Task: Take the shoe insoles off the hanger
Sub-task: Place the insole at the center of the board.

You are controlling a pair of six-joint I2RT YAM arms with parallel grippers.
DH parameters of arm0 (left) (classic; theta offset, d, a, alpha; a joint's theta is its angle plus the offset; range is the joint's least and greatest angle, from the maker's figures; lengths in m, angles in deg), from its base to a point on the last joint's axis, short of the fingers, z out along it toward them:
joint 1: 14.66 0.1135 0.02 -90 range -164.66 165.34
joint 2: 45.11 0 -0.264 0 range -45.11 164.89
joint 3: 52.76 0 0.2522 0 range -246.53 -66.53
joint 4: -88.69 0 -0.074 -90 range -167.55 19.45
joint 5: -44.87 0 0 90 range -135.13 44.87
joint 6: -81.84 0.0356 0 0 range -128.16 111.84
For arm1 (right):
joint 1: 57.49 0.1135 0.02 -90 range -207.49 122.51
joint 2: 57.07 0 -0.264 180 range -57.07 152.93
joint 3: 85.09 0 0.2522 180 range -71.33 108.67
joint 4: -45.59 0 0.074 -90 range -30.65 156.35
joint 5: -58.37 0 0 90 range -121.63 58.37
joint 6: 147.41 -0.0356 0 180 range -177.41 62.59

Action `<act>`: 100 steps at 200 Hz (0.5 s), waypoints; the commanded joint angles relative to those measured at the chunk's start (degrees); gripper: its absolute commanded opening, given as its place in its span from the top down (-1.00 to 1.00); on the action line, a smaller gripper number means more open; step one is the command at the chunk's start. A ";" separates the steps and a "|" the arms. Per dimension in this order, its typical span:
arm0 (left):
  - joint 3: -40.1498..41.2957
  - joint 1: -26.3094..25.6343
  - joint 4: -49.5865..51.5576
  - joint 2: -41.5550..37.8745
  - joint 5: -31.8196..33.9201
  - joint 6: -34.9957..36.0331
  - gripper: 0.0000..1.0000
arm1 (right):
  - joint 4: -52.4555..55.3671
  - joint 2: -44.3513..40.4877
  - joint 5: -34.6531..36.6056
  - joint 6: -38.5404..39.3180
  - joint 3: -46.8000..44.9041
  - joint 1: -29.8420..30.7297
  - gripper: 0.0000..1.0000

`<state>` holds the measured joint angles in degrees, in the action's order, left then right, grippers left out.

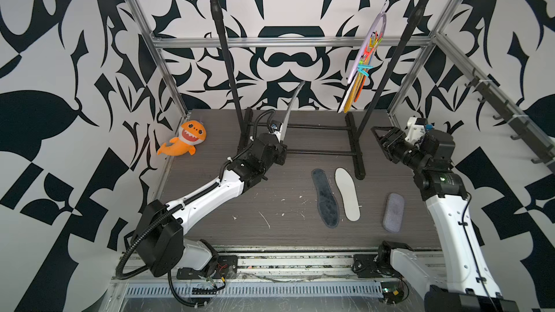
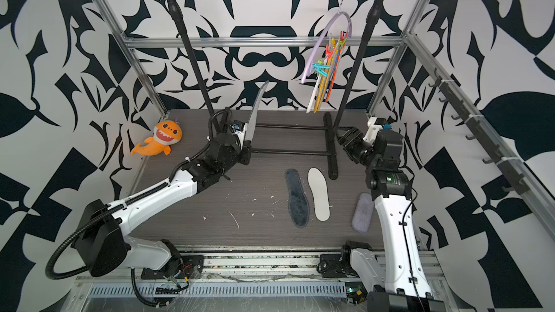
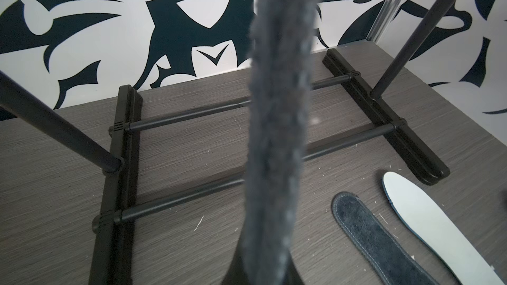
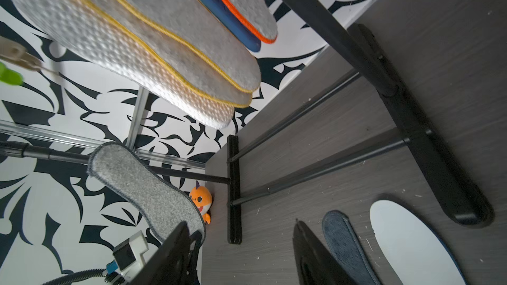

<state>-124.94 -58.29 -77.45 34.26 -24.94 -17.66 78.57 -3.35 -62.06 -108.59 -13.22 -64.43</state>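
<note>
A grey insole (image 1: 292, 103) is clamped upright in the left gripper (image 1: 281, 138), clear of the hanger (image 1: 360, 57); the right gripper (image 1: 379, 142) is positioned, fingers apart, below the hanging insoles (image 1: 351, 96) for the next pull.

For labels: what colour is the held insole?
Grey insole, darker rim; right wrist view shows it best.

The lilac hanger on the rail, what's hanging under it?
Insoles hang from the hanger by coloured pegs: a white one, yellow-rimmed ones, an orange-rimmed one. They overlap, so any behind them are hidden.
</note>
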 commanded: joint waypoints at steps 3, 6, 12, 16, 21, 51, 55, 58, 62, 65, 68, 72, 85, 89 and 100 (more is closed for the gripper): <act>2.52 -2.53 3.52 -2.60 4.89 0.12 1.00 | -2.33 -1.83 -0.93 1.22 -2.58 4.03 -0.25; 2.77 -2.93 3.69 -2.74 5.00 -0.12 1.00 | -2.40 -1.93 -0.37 1.11 -2.90 5.26 -0.25; 3.44 -3.70 3.85 -3.01 5.45 -0.39 1.00 | -2.79 -2.03 0.88 0.93 -3.60 7.81 -0.26; 3.71 -4.35 3.98 -3.15 5.81 -0.58 1.00 | -3.13 -2.03 1.78 0.83 -4.03 9.69 -0.26; 3.99 -5.10 4.19 -3.22 6.62 -0.82 1.00 | -3.66 -1.91 3.06 0.70 -4.51 12.30 -0.26; 5.00 -9.11 4.91 -2.75 9.10 -4.19 1.00 | -7.31 0.04 11.70 -0.93 -5.93 27.14 -0.30; 5.05 -9.47 4.91 -2.66 9.36 -4.75 1.00 | -8.08 0.30 12.82 -1.36 -6.21 28.79 -0.31; 5.14 -9.71 4.91 -2.43 9.49 -5.15 1.00 | -8.68 0.52 13.66 -1.62 -6.30 29.91 -0.31; 5.28 -9.99 4.91 -2.34 9.66 -5.72 1.00 | -9.54 0.78 14.80 -1.99 -6.48 31.47 -0.32; 5.36 -10.13 4.91 -2.17 9.76 -6.15 1.00 | -10.16 1.02 15.54 -2.26 -6.62 32.64 -0.33; 5.46 -10.37 4.91 -2.07 9.94 -6.61 1.00 | -10.81 1.35 16.33 -2.53 -6.65 33.65 -0.33; 5.58 -10.76 4.91 -1.88 10.04 -7.02 1.00 | -11.62 1.83 17.15 -2.80 -6.76 34.88 -0.34; 5.68 -11.82 4.91 -1.19 11.03 -7.83 1.00 | -13.42 3.84 19.15 -3.26 -6.07 38.35 -0.34; 5.62 -12.04 4.91 -1.00 11.25 -8.09 1.00 | -13.61 4.57 19.61 -3.31 -5.73 39.27 -0.35; 5.44 -12.88 4.91 -0.49 11.59 -8.53 1.00 | -14.84 6.47 20.92 -3.48 -4.76 41.18 -0.35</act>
<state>-119.65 -69.83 -73.01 32.56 -16.26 -22.90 70.62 0.34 -47.94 -110.82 -19.98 -26.83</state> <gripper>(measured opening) 0.071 0.671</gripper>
